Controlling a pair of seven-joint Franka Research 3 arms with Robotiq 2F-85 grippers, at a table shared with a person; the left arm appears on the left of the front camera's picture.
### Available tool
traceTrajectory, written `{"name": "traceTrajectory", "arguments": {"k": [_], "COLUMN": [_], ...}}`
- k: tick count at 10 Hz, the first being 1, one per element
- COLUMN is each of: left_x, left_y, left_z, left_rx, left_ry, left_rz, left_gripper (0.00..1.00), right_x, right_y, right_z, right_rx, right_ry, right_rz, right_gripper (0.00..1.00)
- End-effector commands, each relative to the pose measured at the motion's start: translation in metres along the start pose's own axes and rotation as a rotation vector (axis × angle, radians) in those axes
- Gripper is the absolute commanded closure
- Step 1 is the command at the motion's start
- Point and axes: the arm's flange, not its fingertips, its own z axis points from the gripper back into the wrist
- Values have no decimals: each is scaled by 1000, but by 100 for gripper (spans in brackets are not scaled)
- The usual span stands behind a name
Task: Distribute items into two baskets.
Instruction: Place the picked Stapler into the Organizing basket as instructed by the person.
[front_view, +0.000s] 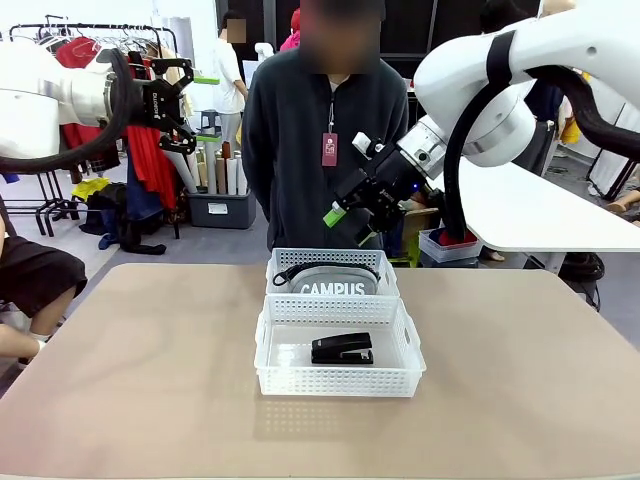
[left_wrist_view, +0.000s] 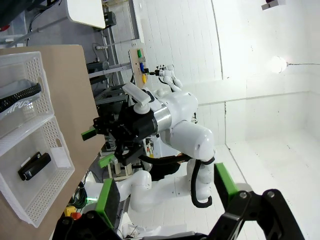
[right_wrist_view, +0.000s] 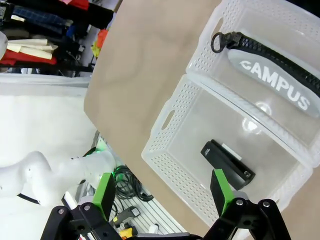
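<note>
Two white lattice baskets stand end to end at the table's middle. The far basket (front_view: 285, 262) holds the grey "CAMPUS" pouch (front_view: 333, 282). In the near basket (front_view: 335, 382) lies the black stapler (front_view: 342, 348). My left gripper (front_view: 205, 108) hangs open high at the left, away from the baskets. Above and behind the far basket, my right gripper (front_view: 350, 225) is open and holds nothing. The right wrist view looks down past the open right gripper (right_wrist_view: 162, 195) onto the stapler (right_wrist_view: 227, 162) and the pouch (right_wrist_view: 277, 85). The left wrist view has the open left gripper (left_wrist_view: 167, 192), the stapler (left_wrist_view: 34, 166) and a bit of the pouch (left_wrist_view: 15, 100).
A person in a dark top (front_view: 325, 130) stands at the table's far edge, right behind the baskets. The tan table (front_view: 150, 380) has bare room on both sides of the baskets. Clothes racks and boxes stand farther back on the left.
</note>
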Motion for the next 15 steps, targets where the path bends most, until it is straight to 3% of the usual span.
{"name": "traceTrajectory", "arguments": {"k": [1,3,5,8,11,15], "left_x": [-1,-1,-1,-1,-1,-1], "left_y": [-2,-2,-2,-2,-2,-2], "left_z": [0,0,0,0,0,0], "left_rx": [-3,-3,-3,-3,-3,-3], "left_ry": [-1,-1,-1,-1,-1,-1], "left_rz": [-4,-4,-4,-4,-4,-4], "left_gripper": [0,0,0,0,0,0], "right_x": [0,23,41,64,75,80], "right_y": [0,-2,-7,-35,-69,-96], "right_z": [0,31,63,108,149,180], "right_rx": [0,174,262,417,597,651], "right_ry": [0,-35,-96,-89,-136,-174], "right_rz": [0,-219,-298,-431,-457,-445], "right_gripper": [0,0,0,0,0,0]}}
